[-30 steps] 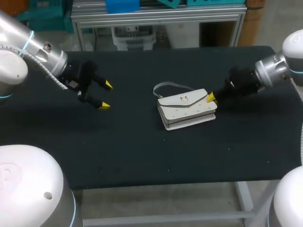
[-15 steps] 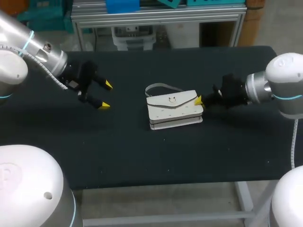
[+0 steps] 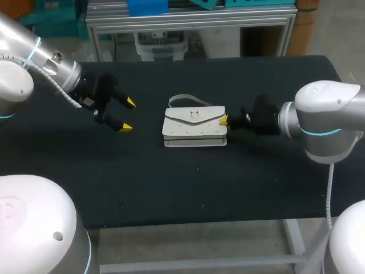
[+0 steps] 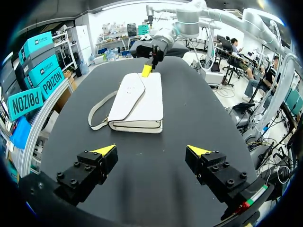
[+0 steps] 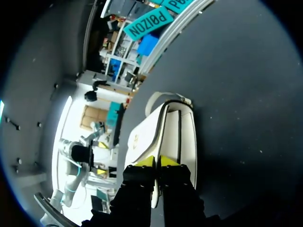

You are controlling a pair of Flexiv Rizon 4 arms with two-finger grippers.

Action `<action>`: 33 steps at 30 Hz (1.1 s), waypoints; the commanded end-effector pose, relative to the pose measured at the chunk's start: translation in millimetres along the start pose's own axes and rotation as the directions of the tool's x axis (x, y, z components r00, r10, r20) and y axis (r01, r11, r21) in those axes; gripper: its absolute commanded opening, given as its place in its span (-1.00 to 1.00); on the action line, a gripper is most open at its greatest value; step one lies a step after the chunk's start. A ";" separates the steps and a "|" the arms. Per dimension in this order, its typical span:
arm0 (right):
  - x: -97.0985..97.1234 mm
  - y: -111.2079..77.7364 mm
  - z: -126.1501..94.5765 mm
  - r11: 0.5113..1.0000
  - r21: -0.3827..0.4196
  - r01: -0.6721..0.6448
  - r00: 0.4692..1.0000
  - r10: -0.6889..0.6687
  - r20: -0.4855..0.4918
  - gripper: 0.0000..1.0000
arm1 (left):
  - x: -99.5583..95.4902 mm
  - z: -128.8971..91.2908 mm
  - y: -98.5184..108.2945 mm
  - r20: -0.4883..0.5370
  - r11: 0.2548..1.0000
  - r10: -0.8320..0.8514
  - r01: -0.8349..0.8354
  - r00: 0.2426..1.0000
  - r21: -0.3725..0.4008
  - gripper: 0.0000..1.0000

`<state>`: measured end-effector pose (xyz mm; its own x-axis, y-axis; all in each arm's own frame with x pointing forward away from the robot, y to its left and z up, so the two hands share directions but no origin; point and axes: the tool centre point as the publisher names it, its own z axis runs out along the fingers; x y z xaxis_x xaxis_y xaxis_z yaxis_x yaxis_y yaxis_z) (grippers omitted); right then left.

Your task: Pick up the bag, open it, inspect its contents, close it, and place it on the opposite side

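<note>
The small white flap handbag point(image 3: 194, 128) has been dragged leftward to the middle of the black table point(image 3: 171, 188) and squared up. Its flap is closed and its grey strap point(image 3: 183, 99) is looped behind. Its right end is pinched by the right gripper point(image 3: 224, 120) (fingers nearly together). The left gripper point(image 3: 126, 115) is held spread, well apart from it. One bag and two grippers are counted.

Right claw point(image 5: 156, 161) pinching white bag point(image 5: 176, 135), black table point(image 5: 246, 94)

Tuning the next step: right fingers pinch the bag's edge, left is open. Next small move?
Probably slide the bag a little further left with the right gripper, then let go: the left fingers stand open, clear of it, while the right gripper pinches the far edge and the bag lies flat.
</note>
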<state>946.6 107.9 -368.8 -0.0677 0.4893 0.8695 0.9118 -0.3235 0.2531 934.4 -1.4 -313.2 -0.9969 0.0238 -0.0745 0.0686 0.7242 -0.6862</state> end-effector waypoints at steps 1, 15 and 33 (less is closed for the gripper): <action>-3.7 10.4 11.9 0.997 0.080 -0.006 0.999 0.009 -0.041 -1.00 | 0.8 0.7 0.6 0.004 1.000 0.001 -0.001 1.000 0.003 1.00; 5.3 -13.7 31.0 0.990 0.141 0.006 0.998 0.002 -0.059 -1.00 | 0.8 0.7 0.6 0.004 1.000 0.001 -0.001 1.000 0.003 1.00; 10.1 -27.9 36.9 0.986 0.164 0.016 0.999 -0.008 -0.047 1.00 | 0.8 0.7 0.6 0.004 1.000 0.001 -0.001 1.000 0.003 1.00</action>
<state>939.7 152.4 -384.6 -0.0950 0.4479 0.8890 0.9668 -0.1715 0.1897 934.4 -1.3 -313.2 -0.9969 0.0237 -0.0745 0.0685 0.7243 -0.6861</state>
